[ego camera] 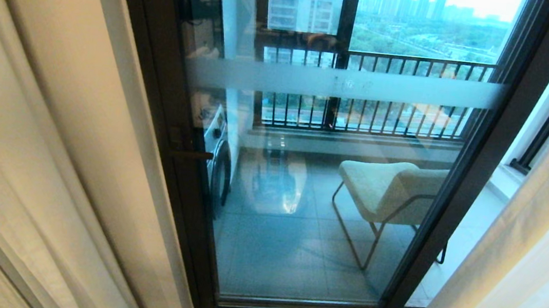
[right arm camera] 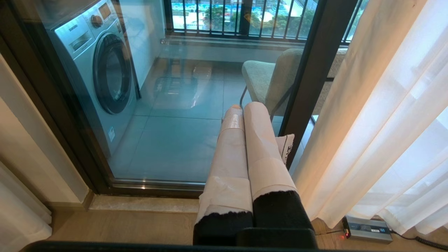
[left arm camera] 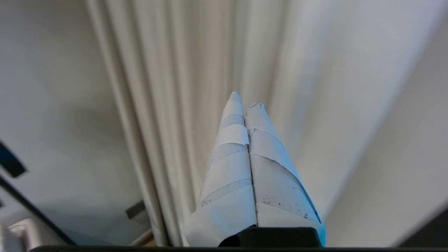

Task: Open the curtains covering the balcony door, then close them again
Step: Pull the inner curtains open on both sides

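- The curtains (ego camera: 37,147) hang pulled back on both sides of the balcony door (ego camera: 313,179).
- The left gripper (left arm camera: 246,99), fingers pressed together on nothing, points at cream folds.
- The right gripper (right arm camera: 245,108), also pressed together, faces the glass.

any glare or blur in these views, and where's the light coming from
Head view: daylight comes through the balcony door, its glass mirroring the room; verticals lean from lens distortion. Left wrist view: soft and smeared around the shut left gripper before the curtains. Right wrist view: sharp, sheers backlit, right gripper shut.
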Robot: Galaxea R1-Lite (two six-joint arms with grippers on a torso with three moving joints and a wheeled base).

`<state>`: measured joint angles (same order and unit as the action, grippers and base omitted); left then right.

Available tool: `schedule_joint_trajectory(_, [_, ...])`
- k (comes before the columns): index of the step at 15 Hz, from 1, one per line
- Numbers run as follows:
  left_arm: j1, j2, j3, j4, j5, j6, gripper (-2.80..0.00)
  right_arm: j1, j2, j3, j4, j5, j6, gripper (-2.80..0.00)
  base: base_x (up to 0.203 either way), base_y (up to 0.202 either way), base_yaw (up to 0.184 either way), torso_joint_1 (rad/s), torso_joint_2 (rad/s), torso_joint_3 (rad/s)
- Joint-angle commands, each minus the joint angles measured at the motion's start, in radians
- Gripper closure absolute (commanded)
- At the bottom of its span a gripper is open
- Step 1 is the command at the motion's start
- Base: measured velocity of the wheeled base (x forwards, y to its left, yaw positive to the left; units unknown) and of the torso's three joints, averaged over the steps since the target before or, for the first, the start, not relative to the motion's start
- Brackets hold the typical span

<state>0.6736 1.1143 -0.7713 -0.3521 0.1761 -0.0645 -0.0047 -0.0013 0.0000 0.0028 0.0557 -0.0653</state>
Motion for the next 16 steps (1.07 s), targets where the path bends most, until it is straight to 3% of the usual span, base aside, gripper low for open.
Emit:
schedule_joint_trajectory(1, [-0.043,-0.044,0.054,-0.009,0.001,-0.001,0.0,0.0,0.001,0.0,0.0,0.001,-0.001,0.0,0.0,0.0,0.0,0.0,0.0,0.0])
schedule_joint_trajectory(6, [-0.208,-0.18,0.248,-0.009,-0.055,0.014,0.0,0.0,0.001,0.0,0.0,0.001,-0.001,0.0,0.0,0.0,0.0,0.0,0.0,0.0])
schedule_joint_trajectory(9, [-0.384,-0.35,0.457,-0.011,-0.1,0.058,0.0,0.0,0.001,0.0,0.0,0.001,-0.001,0.0,0.0,0.0,0.0,0.0,0.0,0.0])
schedule_joint_trajectory(12, [-0.527,-0.535,0.646,-0.011,-0.2,0.086,0.0,0.0,0.001,0.0,0.0,0.001,-0.001,0.0,0.0,0.0,0.0,0.0,0.0,0.0])
schedule_joint_trajectory(16, [-0.598,-0.744,0.763,0.06,-0.257,0.133,0.0,0.0,0.001,0.0,0.0,0.001,-0.001,0.0,0.0,0.0,0.0,0.0,0.0,0.0])
